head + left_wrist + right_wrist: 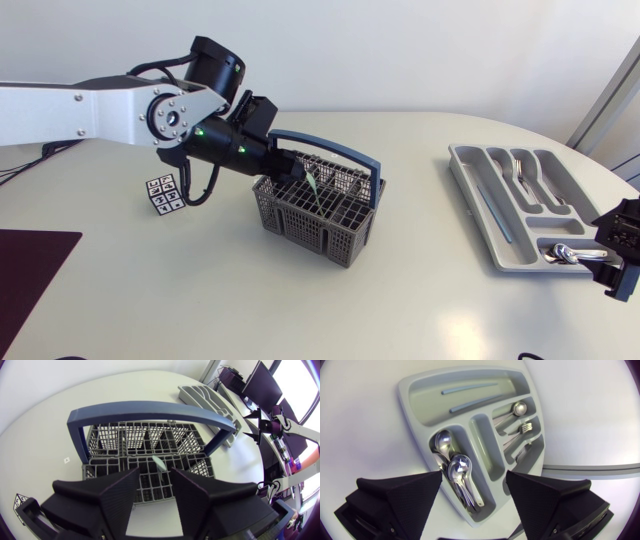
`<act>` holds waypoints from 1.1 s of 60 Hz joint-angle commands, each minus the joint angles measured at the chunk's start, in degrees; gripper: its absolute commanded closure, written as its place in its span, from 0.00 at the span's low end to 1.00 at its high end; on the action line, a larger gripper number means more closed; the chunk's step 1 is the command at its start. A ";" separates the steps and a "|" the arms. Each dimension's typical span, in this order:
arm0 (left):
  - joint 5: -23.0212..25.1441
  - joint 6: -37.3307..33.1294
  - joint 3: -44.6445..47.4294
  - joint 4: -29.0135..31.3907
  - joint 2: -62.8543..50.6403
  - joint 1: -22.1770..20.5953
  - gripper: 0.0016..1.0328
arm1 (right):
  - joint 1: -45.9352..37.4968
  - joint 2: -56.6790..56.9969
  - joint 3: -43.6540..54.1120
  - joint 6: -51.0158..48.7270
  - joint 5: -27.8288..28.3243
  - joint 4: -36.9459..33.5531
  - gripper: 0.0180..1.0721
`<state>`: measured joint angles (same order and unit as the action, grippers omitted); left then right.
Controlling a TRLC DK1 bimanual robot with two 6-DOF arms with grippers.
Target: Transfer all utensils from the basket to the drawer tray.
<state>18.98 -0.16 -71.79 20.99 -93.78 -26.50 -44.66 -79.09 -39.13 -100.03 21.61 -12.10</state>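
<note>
The right hand [474,474] is positioned above a grey tray [417,420] that lies on the white bench [360,425]. Its two black fingers [405,500] are spread wide; neither contacts anything.

Tray contents:
- Compartment directly under the hand: several large spoons [459,468], stacked lengthwise, bowls facing up, handles running toward the hand.
- Compartments along the tray side nearest the bench edge: one small spoon [519,408], with a fork [528,426] in the adjacent compartment. A further compartment beside the fork holds metal items that cannot be identified.
- Long compartment farthest from the hand: two slim pale bars [470,388], roughly parallel. Whether they are loose or moulded in cannot be determined.
</note>
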 commanded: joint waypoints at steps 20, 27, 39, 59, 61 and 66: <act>0.00 7.28 -5.12 3.44 -6.07 -1.62 0.59 | 5.03 3.50 3.10 5.55 -1.04 -1.35 0.09; -0.09 8.95 -5.55 3.53 -6.59 -2.06 0.59 | 5.38 3.24 3.28 5.55 -1.39 -1.35 0.09; -1.67 16.07 -7.31 4.14 -7.65 -1.62 0.63 | 5.73 3.33 3.45 5.46 -1.74 -1.35 0.09; -8.52 22.75 -9.51 5.99 -7.38 -3.38 0.65 | 5.82 2.98 3.98 5.02 -2.01 -1.09 0.09; -9.05 23.19 -9.60 5.90 -7.38 -3.38 0.67 | 5.82 2.89 3.98 5.02 -2.01 -1.09 0.09; -9.58 23.10 -9.69 5.73 -7.56 -3.47 0.71 | 5.82 2.54 4.07 4.84 -2.09 -1.00 0.09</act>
<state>10.17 21.06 -80.18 26.04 -101.01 -29.71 -39.35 -75.85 -36.40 -95.55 19.81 -13.08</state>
